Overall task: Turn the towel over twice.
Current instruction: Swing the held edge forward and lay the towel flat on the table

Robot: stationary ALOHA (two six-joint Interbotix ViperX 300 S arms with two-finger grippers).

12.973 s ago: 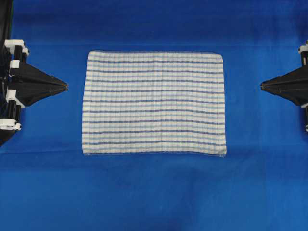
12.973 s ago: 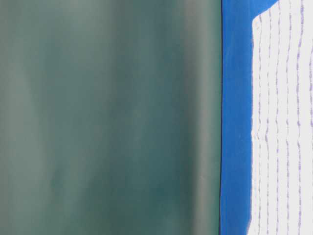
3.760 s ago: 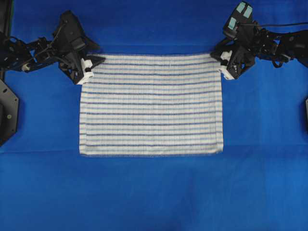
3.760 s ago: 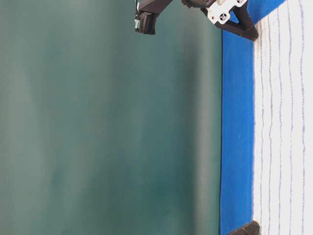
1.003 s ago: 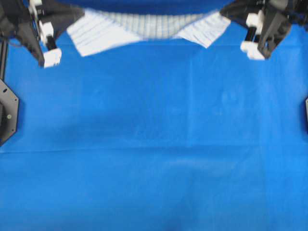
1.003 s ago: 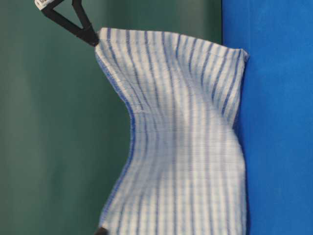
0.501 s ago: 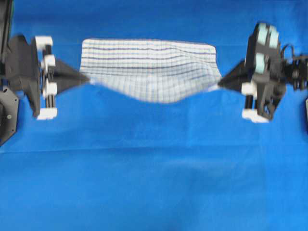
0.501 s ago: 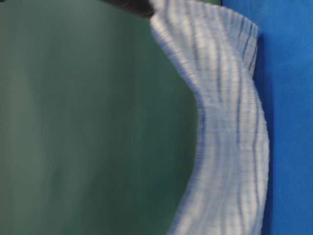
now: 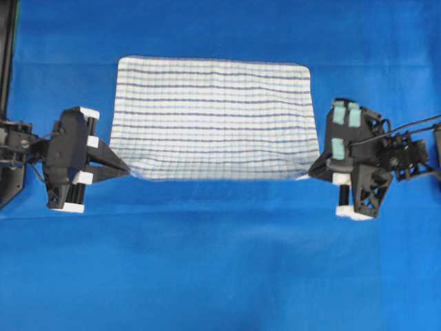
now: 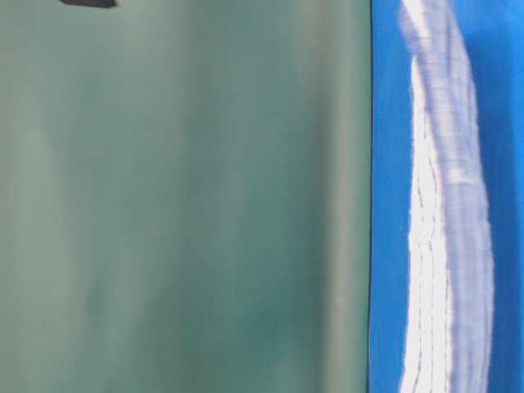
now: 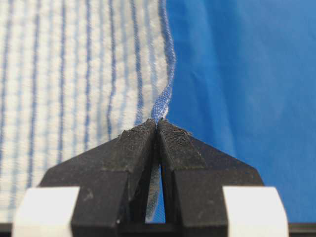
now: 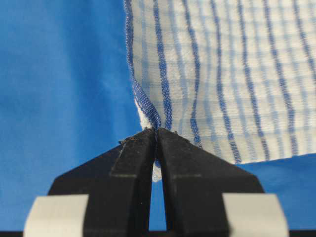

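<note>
Striped towel stretches across the blue bench, its 7 and 5 o'clock corners pinched by the left hand and right hand.

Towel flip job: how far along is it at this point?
First turn looks nearly done: the towel lies mostly spread. In hand: the left gripper and right gripper each pinch a near corner. Left: releasing, then the second turn.
</note>
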